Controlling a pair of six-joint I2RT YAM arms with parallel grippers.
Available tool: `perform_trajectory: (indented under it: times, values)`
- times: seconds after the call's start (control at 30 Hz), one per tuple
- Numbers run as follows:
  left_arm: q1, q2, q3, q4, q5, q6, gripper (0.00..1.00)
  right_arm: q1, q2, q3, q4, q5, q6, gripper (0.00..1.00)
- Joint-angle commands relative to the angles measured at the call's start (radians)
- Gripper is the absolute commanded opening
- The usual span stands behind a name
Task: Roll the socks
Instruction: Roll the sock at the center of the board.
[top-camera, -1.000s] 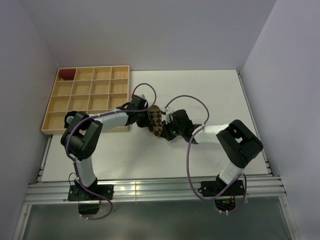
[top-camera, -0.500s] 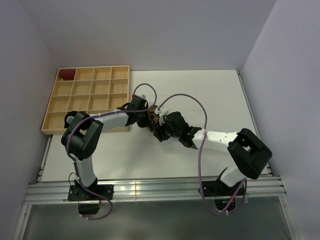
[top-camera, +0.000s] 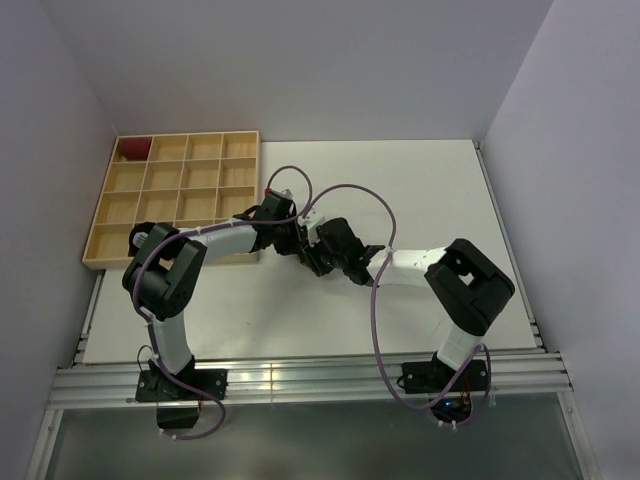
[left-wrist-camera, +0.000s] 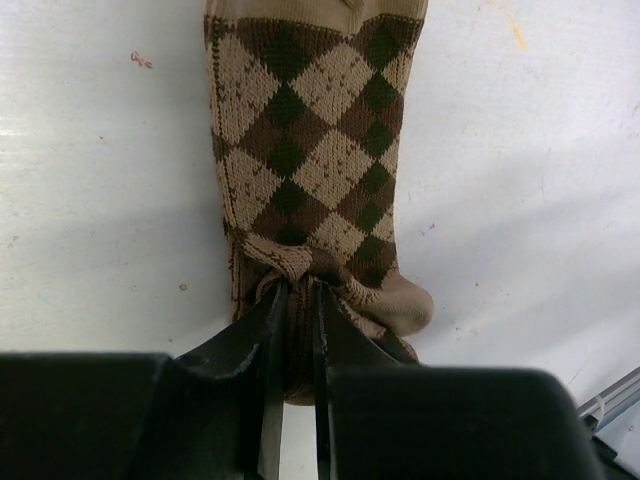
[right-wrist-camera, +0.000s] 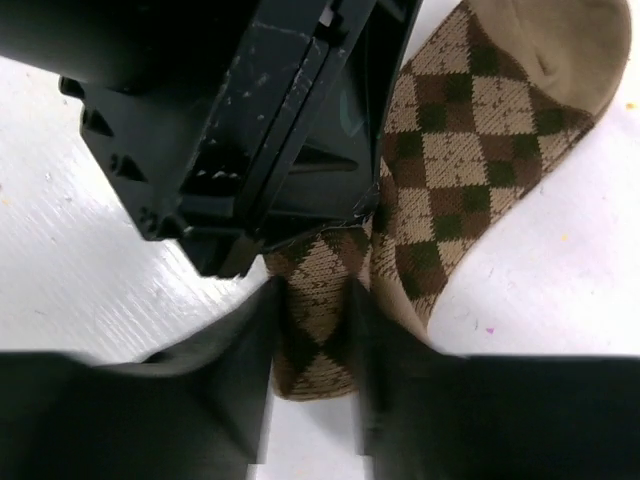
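Task looks early. Only the tan sock is in view, with no black sock in any view. It lies long and mostly flat on the surface, near the middle, just beside the tray. There is no roll yet: the end nearest the left wrist camera is bunched and puckered, and the rest is stretched out away from it. The right wrist view shows the fabric bending over near that end, maybe a first fold, hard to say. My read is that the whole roll of this sock is left to do, then the other sock if there is one to pair. The red bundle sits in the far left corner cell of the tray and is not part of this.

Left tool: jaws nearly closed, with only a thin slit between them. It pinches the bunched end of the sock, fabric gathered at the tips, and holds it down at the surface.

Right tool: it comes in from the opposite side, right up against the left tool. Its jaws stand apart with a strip of the sock between them, and the strip about fills the gap. The fingers are blurred, so I cannot tell whether they squeeze the fabric or only straddle it.

In the top view both tools meet over the sock and hide it almost wholly.
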Motion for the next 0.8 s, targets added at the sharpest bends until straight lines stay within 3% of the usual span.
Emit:
perform_trajectory:
  times: [0.0, 0.03, 0.07, 0.1, 0.4, 0.57, 0.77]
  values:
    - [-0.006, 0.03, -0.016, -0.037, 0.006, 0.053, 0.07, -0.008, 0.033, 0.048, -0.026, -0.054, -0.029, 0.33]
    - [-0.006, 0.024, -0.016, -0.035, 0.003, 0.057, 0.08, -0.008, 0.037, 0.045, -0.029, -0.062, -0.032, 0.25]
    - [-0.005, 0.019, -0.015, -0.034, 0.0, 0.06, 0.09, -0.011, 0.038, 0.046, -0.032, -0.068, -0.037, 0.07]
    - [-0.002, 0.017, -0.01, -0.032, -0.004, 0.068, 0.1, -0.011, 0.038, 0.046, -0.044, -0.076, -0.038, 0.0]
    - [0.041, 0.004, 0.047, -0.047, -0.049, 0.103, 0.29, -0.024, 0.016, 0.03, -0.064, -0.122, -0.054, 0.0]
    - [0.069, -0.006, 0.05, -0.041, -0.061, 0.099, 0.45, -0.024, 0.016, 0.034, -0.068, -0.129, -0.057, 0.0]
    - [0.081, 0.043, 0.102, -0.055, -0.063, 0.117, 0.38, -0.026, 0.024, 0.042, -0.077, -0.189, -0.064, 0.0]
